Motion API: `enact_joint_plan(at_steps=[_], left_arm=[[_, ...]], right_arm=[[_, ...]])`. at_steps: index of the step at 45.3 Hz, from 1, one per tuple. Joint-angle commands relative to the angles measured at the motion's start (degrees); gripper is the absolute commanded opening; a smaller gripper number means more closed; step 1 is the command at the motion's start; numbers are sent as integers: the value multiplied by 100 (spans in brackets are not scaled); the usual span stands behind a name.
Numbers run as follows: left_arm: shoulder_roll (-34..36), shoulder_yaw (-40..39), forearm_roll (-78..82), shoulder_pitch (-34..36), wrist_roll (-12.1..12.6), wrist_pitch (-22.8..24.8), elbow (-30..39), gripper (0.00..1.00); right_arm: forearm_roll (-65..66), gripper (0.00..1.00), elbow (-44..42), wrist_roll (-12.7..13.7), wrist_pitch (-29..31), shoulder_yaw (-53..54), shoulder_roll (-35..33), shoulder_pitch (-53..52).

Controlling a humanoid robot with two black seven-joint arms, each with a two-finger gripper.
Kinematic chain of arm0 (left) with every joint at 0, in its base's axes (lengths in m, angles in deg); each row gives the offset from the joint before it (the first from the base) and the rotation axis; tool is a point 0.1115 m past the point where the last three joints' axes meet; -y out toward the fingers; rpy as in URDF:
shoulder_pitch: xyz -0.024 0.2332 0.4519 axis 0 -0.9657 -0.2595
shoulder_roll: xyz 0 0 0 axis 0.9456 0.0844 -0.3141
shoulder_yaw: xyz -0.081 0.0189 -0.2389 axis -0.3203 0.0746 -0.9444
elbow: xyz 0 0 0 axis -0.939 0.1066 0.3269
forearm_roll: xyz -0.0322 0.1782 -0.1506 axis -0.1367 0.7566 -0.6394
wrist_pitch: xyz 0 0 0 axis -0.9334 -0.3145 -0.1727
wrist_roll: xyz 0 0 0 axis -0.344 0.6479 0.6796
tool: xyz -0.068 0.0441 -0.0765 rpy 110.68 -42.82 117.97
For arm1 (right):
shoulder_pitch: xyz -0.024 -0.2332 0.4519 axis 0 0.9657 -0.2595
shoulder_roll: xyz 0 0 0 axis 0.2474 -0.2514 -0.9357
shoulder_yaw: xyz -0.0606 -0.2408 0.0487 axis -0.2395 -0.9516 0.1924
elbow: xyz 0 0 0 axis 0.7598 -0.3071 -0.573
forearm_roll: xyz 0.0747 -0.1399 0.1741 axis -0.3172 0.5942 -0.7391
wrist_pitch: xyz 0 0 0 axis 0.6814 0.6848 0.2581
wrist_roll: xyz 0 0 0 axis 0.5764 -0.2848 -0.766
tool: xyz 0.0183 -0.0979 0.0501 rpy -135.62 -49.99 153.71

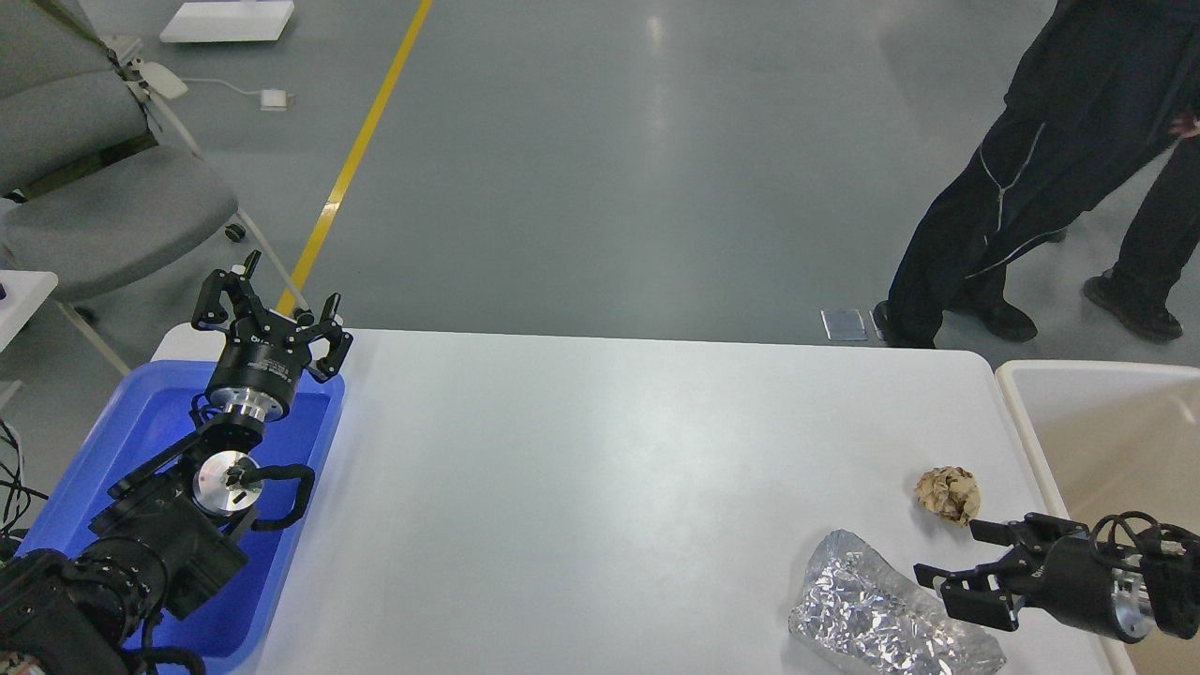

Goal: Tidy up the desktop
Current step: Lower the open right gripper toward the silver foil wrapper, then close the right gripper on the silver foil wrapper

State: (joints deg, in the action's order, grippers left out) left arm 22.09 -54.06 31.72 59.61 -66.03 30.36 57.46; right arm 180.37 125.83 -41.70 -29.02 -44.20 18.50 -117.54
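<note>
The desktop (600, 469) is a wide white tabletop with rounded corners. On its right part lie a crumpled tan paper ball (949, 493) and a crinkled silver foil bag (886, 621). My right gripper (956, 562) comes in from the right edge, open and empty, just below the paper ball and beside the foil bag's right end. My left gripper (267, 314) is open and empty, raised over the far end of the blue plastic tray (141, 431) at the table's left.
A cream-white bin (1097, 441) stands off the table's right edge. A grey chair (94, 206) is at far left. A person in dark clothes (1050, 169) stands beyond the table's far right corner.
</note>
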Motion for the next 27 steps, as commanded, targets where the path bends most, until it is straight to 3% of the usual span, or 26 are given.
enact_joint_plan(at_steps=[1, 13, 27], left_arm=[[0, 0, 0, 6, 0, 5, 0, 100], [9, 9, 0, 6, 0, 5, 0, 100], [9, 9, 9, 6, 9, 13, 0, 100]], right_arm=[[337, 100, -504, -1, -382, -27, 524, 275], [328, 100, -1401, -1, -636, -27, 1262, 635], [328, 100, -1814, -10, -663, -27, 1464, 820]])
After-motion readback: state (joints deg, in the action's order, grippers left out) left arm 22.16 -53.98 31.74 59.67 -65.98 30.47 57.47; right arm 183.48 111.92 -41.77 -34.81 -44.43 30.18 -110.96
